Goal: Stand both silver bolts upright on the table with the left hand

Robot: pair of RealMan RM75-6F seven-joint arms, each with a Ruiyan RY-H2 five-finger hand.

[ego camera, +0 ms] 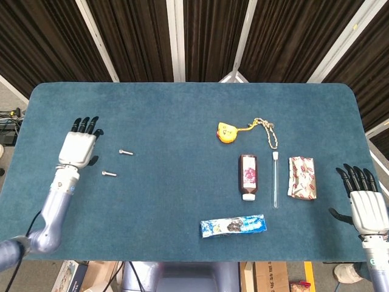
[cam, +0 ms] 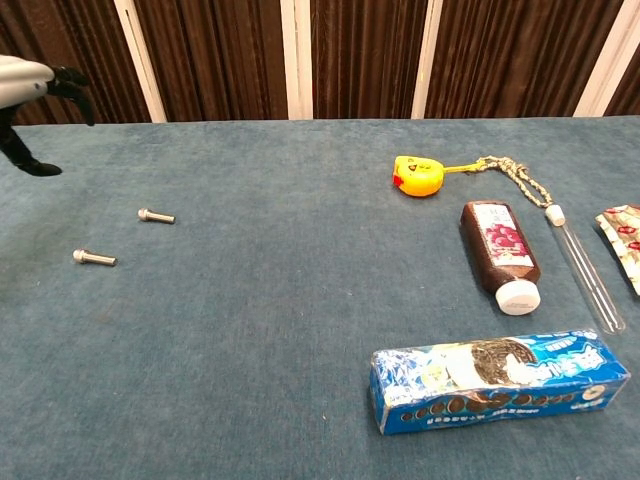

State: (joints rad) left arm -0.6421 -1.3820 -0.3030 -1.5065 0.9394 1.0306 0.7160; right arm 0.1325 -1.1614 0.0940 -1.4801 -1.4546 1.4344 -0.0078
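Two small silver bolts lie flat on the blue tabletop at the left: the farther bolt [ego camera: 126,152] [cam: 156,215] and the nearer bolt [ego camera: 109,174] [cam: 94,258]. My left hand [ego camera: 79,146] [cam: 35,95] hovers just left of them, above the table, fingers spread and empty. At the table's right front corner my right hand [ego camera: 366,204] is held open, far from the bolts, and does not show in the chest view.
On the right half lie a yellow duck toy with a cord [ego camera: 227,131], a brown bottle [ego camera: 248,176], a glass tube [ego camera: 275,180], a patterned pouch [ego camera: 302,177] and a blue cookie pack [ego camera: 233,225]. Dark curtains stand behind the table's far edge [ego camera: 194,84].
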